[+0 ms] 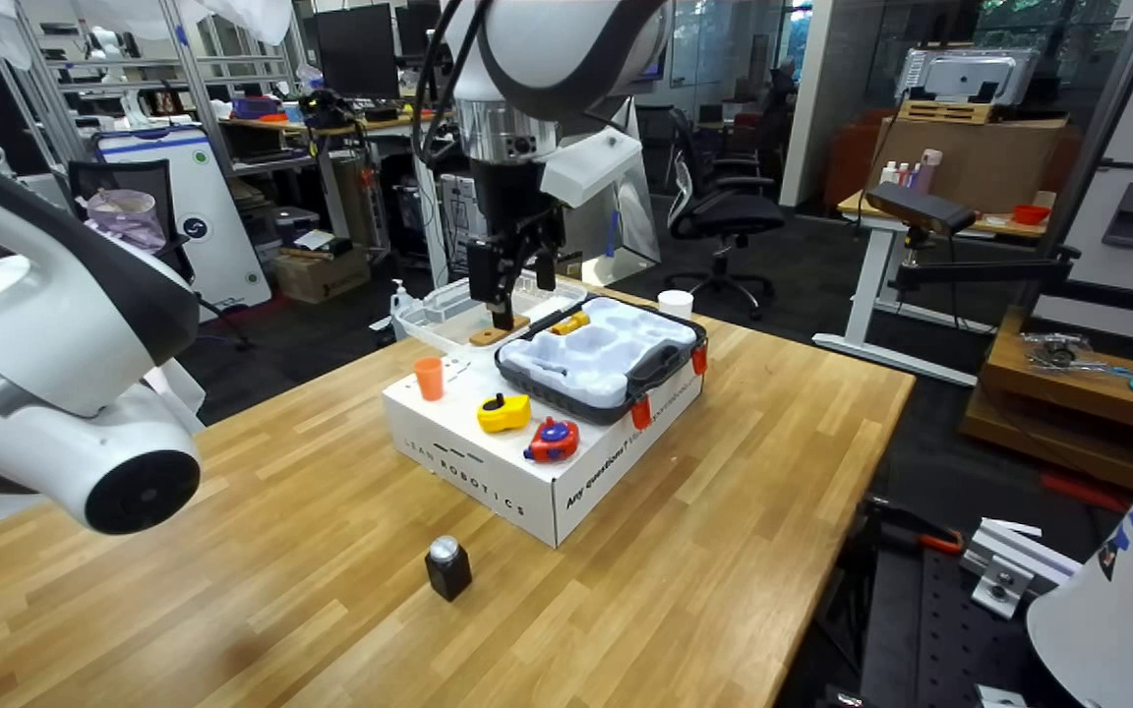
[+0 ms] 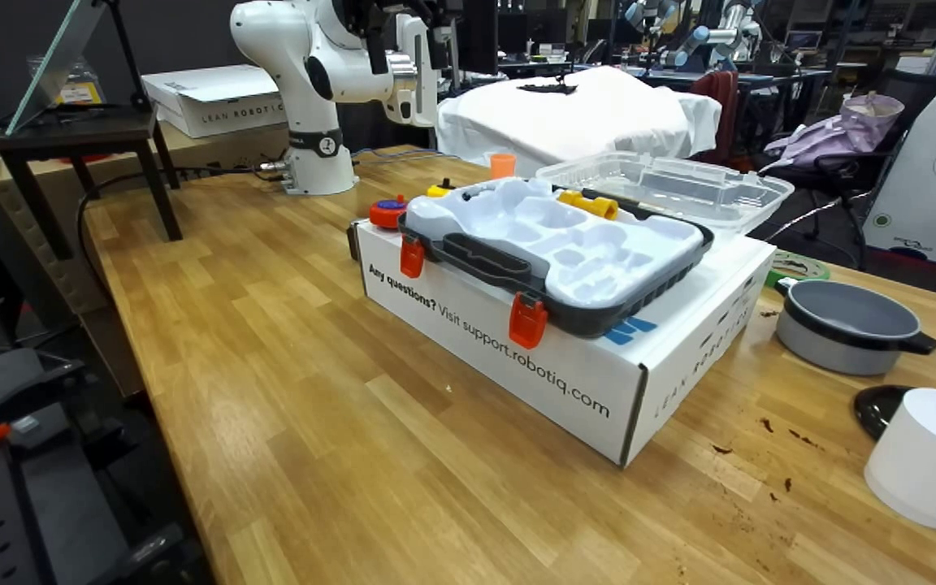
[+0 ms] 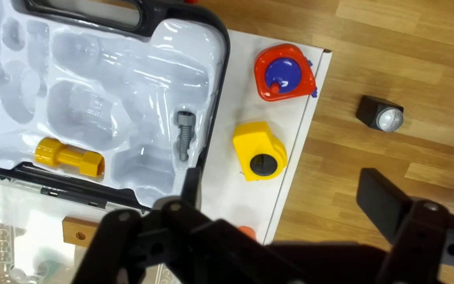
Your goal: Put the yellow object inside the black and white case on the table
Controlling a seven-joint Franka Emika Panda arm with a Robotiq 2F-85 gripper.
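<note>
At the bottom of the wrist view, the gripper (image 3: 282,185) is spread wide. The yellow object (image 3: 255,144) is located near centre, beside the black and white case (image 3: 148,59) at upper left, on the white box (image 3: 246,201) supported by the table (image 3: 428,59).

In an exterior view, 1 black office chair (image 1: 724,211) stands on dark flooring (image 1: 812,280). Behind the chair: glass panels (image 1: 724,49). To the right of the chair: 1 pale column (image 1: 810,98). Farther right of the chair: 1 white-legged desk (image 1: 876,280) and, higher up, 1 bright window (image 1: 1048,18). Left of the chair: 1 wooden-topped desk (image 1: 385,124); farther left, 1 large white board (image 1: 217,251).
</note>
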